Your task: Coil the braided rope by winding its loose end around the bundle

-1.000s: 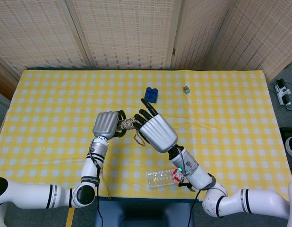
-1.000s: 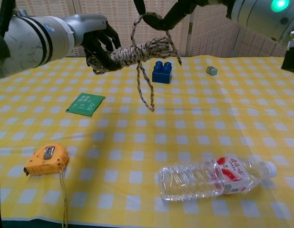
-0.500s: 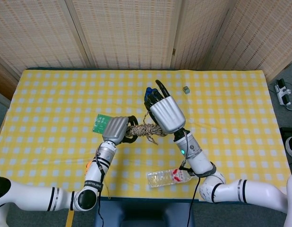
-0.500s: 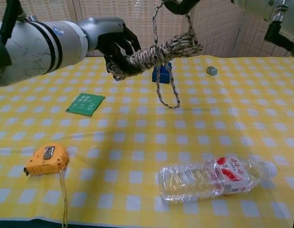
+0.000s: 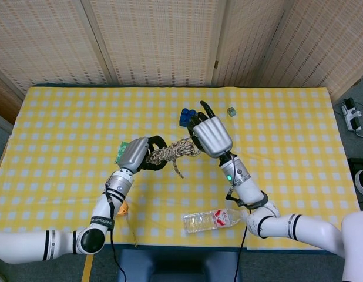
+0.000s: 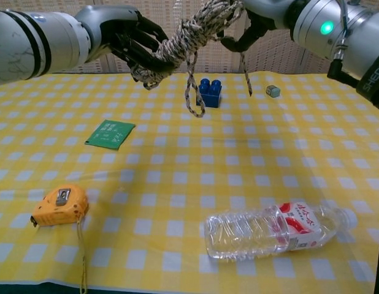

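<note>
The braided rope bundle point(image 5: 172, 151) point(image 6: 189, 33) hangs in the air between both hands, tan and dark-flecked, tilted up toward the right. My left hand point(image 5: 136, 154) point(image 6: 129, 43) grips its lower left end. My right hand point(image 5: 212, 135) point(image 6: 254, 21) holds a loose strand near the upper right end, fingers curled over it. A loose loop point(image 6: 192, 92) dangles below the bundle, and a single strand point(image 6: 245, 73) hangs down from the right hand.
On the yellow checked table point(image 6: 177, 184) lie a green card point(image 6: 110, 134), an orange tape measure point(image 6: 59, 206), a plastic bottle point(image 6: 272, 228), a blue brick point(image 6: 210, 92) and a small grey cube point(image 6: 273, 91).
The left hand rose, the right hand sank, and the bundle now tilts up to the right. The dangling loop shortened and a strand now hangs from the right hand.
</note>
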